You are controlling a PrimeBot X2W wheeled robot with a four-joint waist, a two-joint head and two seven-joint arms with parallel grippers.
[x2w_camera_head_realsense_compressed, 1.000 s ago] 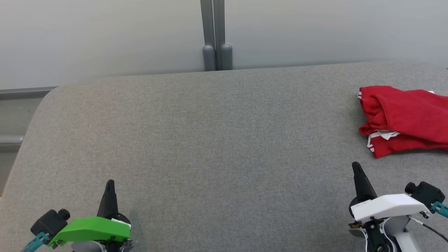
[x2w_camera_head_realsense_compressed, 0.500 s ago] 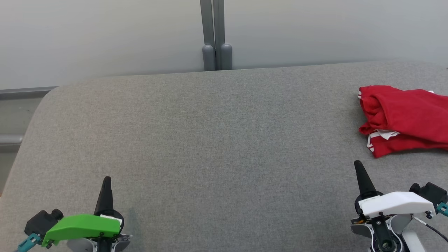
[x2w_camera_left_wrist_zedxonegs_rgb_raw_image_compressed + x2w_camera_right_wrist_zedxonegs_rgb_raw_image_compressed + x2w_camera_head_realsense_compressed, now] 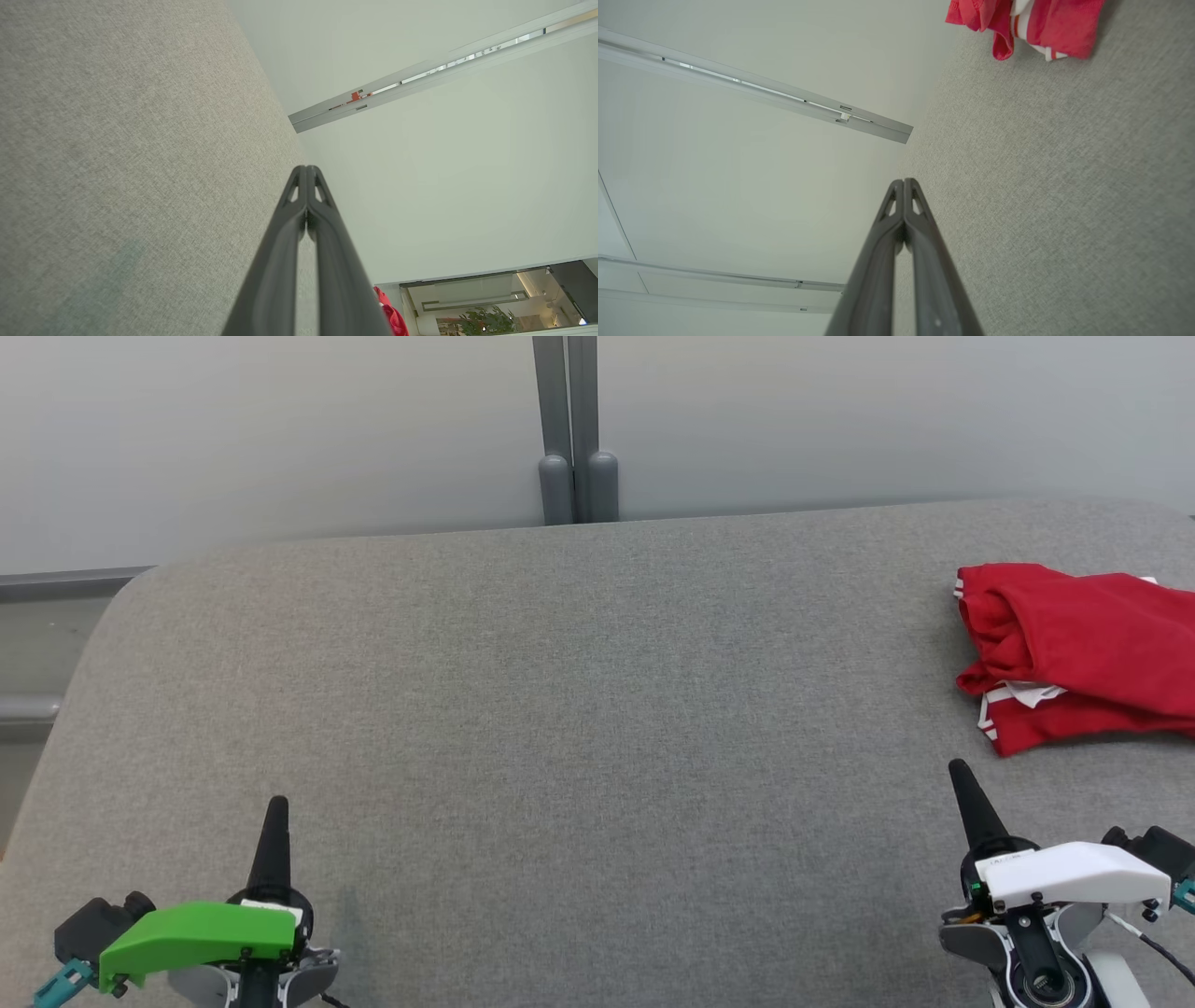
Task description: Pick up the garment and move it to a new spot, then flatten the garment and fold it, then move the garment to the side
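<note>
The left tool [image 3: 277,803] hangs low over the grey fabric tabletop [image 3: 597,709]. Its two dark fingers are pressed together into a single point with nothing between them, and the left wrist view shows the tips meeting with no gap. The right tool [image 3: 957,767] is clenched the same way and empty, its fingers closed tip to tip in the right wrist view. Both tools point away from the robot, toward the pale wall [image 3: 280,429] beyond the tabletop's far edge, and they sit well apart from each other with bare grey cloth between them. The garment [image 3: 1074,644], red with white stripes at its hems, lies folded in a layered bundle on the tabletop ahead of the right tool and a little to its outer side. It is near the fingertips but apart from them, with a strip of grey fabric between the tip and the nearest red fold. From the left tool the garment is far off across the tabletop, on the right tool's side, and in the left wrist view a small red edge of it peeks out beside the fingers. The bundle runs off the head view's right edge, so its full extent cannot be told. A grey post [image 3: 579,429] stands against the wall, ahead of the space between the two tools. Neither tool's fingers touch the tabletop.
</note>
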